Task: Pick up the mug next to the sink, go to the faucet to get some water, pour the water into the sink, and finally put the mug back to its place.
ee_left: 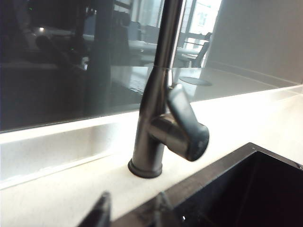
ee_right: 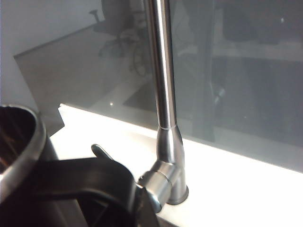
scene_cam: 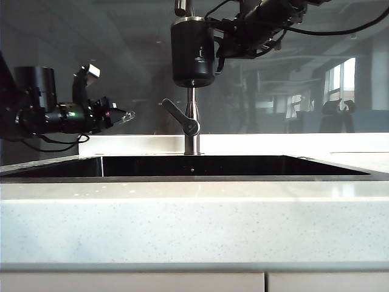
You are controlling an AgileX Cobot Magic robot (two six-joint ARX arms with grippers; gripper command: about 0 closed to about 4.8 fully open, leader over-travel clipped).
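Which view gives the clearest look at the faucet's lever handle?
The left wrist view: the lever handle fills the middle, sharp, beside the sink. The exterior view shows it small and backlit, below the mug held by the right gripper. The right wrist view hides most of it behind the mug's handle.

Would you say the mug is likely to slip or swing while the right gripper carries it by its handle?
The mug probably swings little: it hangs upright. The right gripper grips only its handle, so twisting seems possible. Its steel rim suggests rigidity.

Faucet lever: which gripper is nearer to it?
Left. The left gripper sits beside the faucet lever, apart from it, at its height. The right gripper holds the mug higher, above the lever.
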